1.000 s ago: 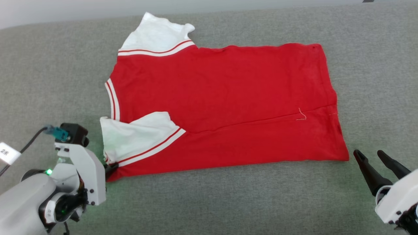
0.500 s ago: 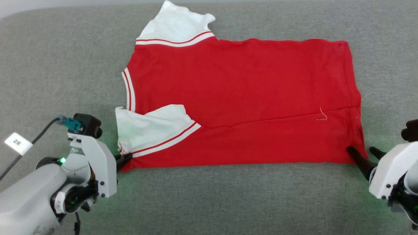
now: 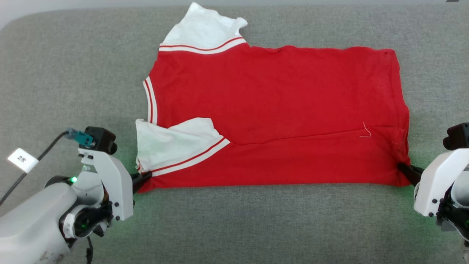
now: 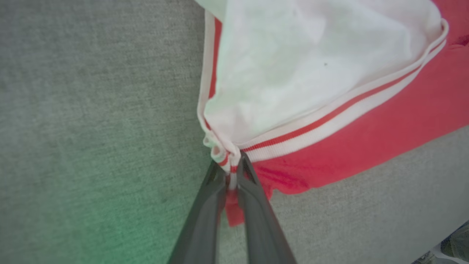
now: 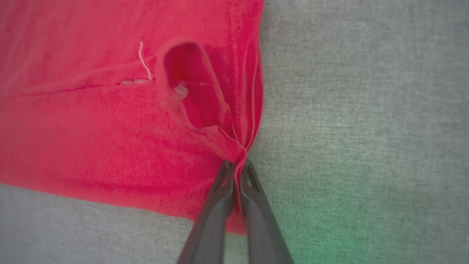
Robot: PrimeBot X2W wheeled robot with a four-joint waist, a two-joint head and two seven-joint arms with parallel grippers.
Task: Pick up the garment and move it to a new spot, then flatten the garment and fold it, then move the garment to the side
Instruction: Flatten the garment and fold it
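We work over a grey woven surface (image 3: pixel 234 220) that runs to every edge of the head view but the top, where a pale strip (image 3: pixel 22 9) lies at 11 o'clock; we cannot tell whether it is wall or floor. Nearest us, at 8 o'clock, our left gripper (image 3: pixel 143 178) is clamped on the shirt (image 3: pixel 274 102) at its near left corner. At 4 o'clock our right gripper (image 3: pixel 403 169) is pinched on the near right corner. The shirt lies flat between them, red, collar toward 9 o'clock, hem toward 3 o'clock, its near side folded over with one white sleeve (image 3: pixel 176 145) on top. Farthest, at 12 o'clock, the other sleeve (image 3: pixel 201 31) juts out flat.

The left wrist view adds that the fingers (image 4: pixel 258 212) squeeze striped trim (image 4: pixel 322 121) bunched at their tips, with a green glow (image 4: pixel 121 227) on the surface at 7 o'clock. The right wrist view adds a puckered pocket (image 5: pixel 183 73) of red fabric above the closed tips, and a loose white thread (image 5: pixel 144 60) at 11 o'clock.
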